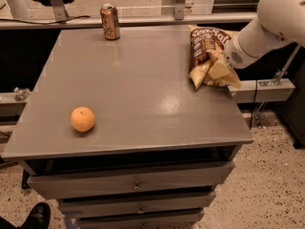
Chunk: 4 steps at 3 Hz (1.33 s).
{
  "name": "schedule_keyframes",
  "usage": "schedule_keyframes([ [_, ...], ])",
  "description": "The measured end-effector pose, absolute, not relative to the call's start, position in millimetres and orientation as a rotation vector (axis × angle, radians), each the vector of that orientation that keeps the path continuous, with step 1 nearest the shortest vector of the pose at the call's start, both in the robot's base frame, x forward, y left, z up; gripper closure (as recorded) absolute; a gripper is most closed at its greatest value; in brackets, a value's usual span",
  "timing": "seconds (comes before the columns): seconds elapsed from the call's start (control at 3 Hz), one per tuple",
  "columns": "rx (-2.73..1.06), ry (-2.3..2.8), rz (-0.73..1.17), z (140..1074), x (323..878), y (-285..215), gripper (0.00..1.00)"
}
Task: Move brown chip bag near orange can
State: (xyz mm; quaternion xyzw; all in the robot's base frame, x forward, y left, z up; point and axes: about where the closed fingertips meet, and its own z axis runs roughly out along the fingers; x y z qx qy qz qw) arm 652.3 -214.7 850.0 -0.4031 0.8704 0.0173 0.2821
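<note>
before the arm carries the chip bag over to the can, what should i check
1. The claw is at the brown chip bag, at the table's right rear: ok.
2. Firm hold on the bag: cannot tell, the bag hides the contact.
3. The orange can stands upright at the rear left edge: ok.
4. Nothing stands on the table between bag and can: ok.
5. The orange fruit sits front left, away from that path: ok.
6. Bag near the can: not ok, most of the table's width lies between them.

end effector (pixel 214 73) at bag (pixel 202 43), far right
</note>
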Motion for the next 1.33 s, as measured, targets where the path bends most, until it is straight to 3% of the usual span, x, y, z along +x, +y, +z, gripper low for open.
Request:
schedule_keyframes([
  [0.33, -1.08, 2.331, 0.047, 850, 652, -215, 1.0],
  [1.33, -1.459, 1.898, 0.185, 962, 606, -104, 1.0],
])
